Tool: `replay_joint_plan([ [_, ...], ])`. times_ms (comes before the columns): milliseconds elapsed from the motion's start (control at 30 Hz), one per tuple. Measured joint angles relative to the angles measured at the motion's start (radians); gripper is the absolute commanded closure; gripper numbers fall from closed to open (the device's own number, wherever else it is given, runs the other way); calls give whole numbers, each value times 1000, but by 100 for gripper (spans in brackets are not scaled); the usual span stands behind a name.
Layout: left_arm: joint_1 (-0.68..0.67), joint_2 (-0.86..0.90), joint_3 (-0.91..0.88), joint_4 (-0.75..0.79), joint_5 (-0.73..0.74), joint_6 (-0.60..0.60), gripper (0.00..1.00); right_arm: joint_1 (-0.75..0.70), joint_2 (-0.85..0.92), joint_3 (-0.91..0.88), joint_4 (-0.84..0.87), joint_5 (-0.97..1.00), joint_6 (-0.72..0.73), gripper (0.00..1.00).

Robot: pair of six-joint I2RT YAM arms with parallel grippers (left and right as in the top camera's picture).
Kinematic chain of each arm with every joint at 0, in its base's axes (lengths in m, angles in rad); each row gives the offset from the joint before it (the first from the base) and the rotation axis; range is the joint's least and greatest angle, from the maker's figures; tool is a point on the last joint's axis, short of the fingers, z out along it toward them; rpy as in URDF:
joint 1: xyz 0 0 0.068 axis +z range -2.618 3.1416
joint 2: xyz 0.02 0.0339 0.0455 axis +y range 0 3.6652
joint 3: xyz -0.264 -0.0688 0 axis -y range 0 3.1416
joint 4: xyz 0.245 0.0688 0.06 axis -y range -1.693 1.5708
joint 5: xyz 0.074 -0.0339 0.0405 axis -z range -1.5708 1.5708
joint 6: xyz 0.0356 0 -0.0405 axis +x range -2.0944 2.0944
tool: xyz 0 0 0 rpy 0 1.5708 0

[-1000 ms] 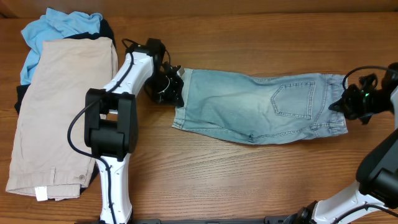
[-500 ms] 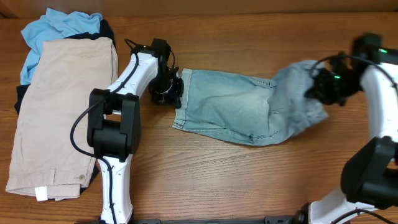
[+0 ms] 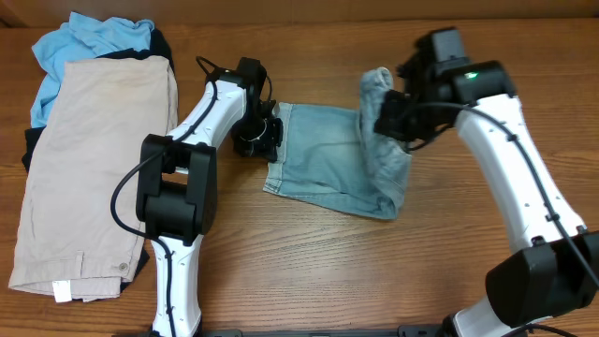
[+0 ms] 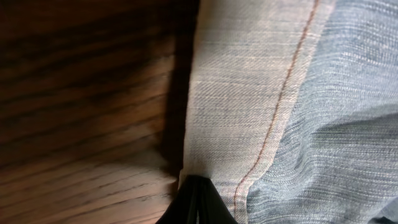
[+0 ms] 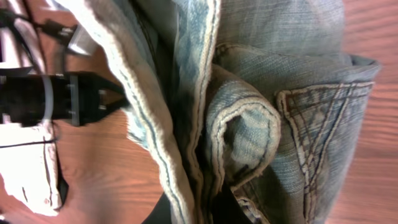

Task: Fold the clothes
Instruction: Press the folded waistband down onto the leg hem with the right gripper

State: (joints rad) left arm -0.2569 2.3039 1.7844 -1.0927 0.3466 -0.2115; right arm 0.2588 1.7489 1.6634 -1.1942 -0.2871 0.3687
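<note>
The light-wash denim shorts [image 3: 323,159] lie mid-table, their right half lifted and folded over toward the left. My right gripper [image 3: 391,120] is shut on the raised waist end, which hangs bunched in the right wrist view [image 5: 249,118] with a stitched back pocket showing. My left gripper [image 3: 269,138] is shut on the left hem of the shorts and pins it at the table; its closed black jaws [image 4: 198,202] meet the pale hem [image 4: 242,106] in the left wrist view.
Beige shorts [image 3: 98,168] lie flat at the left over a black garment [image 3: 33,150]. A sky-blue top [image 3: 89,42] is bunched at the far left corner. Bare wood lies in front of and to the right of the denim.
My right gripper has lifted the right end of the denim shorts and carried it leftward over the middle, doubling the shorts. The left gripper has stayed at the left hem.
</note>
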Motion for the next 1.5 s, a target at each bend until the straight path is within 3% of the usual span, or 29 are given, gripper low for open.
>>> replay_joint_plan([
  [333, -5, 0, 0, 0, -2, 0, 96, 208, 69, 5, 149, 178, 214, 96],
  [400, -4, 0, 1, -13, 0, 0, 91, 220, 110, 5, 168, 190, 235, 96],
  [467, -3, 0, 5, -57, 1, 5, 84, 230, 160, 5, 183, 195, 248, 82],
  [633, 32, 0, 92, -236, -3, 21, 41, 245, 242, 5, 210, 188, 277, 52],
  [700, 68, 0, 182, -314, -21, 39, 31, 247, 253, 5, 216, 178, 287, 46],
  [900, 179, 0, 451, -436, -59, 39, 20, 233, 253, 14, 192, 133, 281, 33],
  [967, 211, 0, 523, -457, -67, 39, 17, 214, 246, 23, 151, 107, 261, 24],
  [1067, 245, 0, 603, -464, -75, 39, 15, 170, 211, 31, 69, 78, 226, 19],
  [1233, 250, 0, 636, -440, -79, 39, 14, 129, 137, 42, -14, 74, 169, 22],
  [1300, 245, 0, 636, -428, -79, 39, 14, 134, 126, 37, 21, 85, 152, 34],
  [1333, 243, 0, 636, -423, -79, 39, 14, 137, 124, 28, 48, 89, 151, 50],
  [1367, 239, 0, 636, -418, -79, 39, 14, 142, 124, 15, 79, 93, 146, 59],
  [1500, 226, 0, 636, -407, -87, 39, 14, 160, 124, -84, 198, 107, 154, 69],
])
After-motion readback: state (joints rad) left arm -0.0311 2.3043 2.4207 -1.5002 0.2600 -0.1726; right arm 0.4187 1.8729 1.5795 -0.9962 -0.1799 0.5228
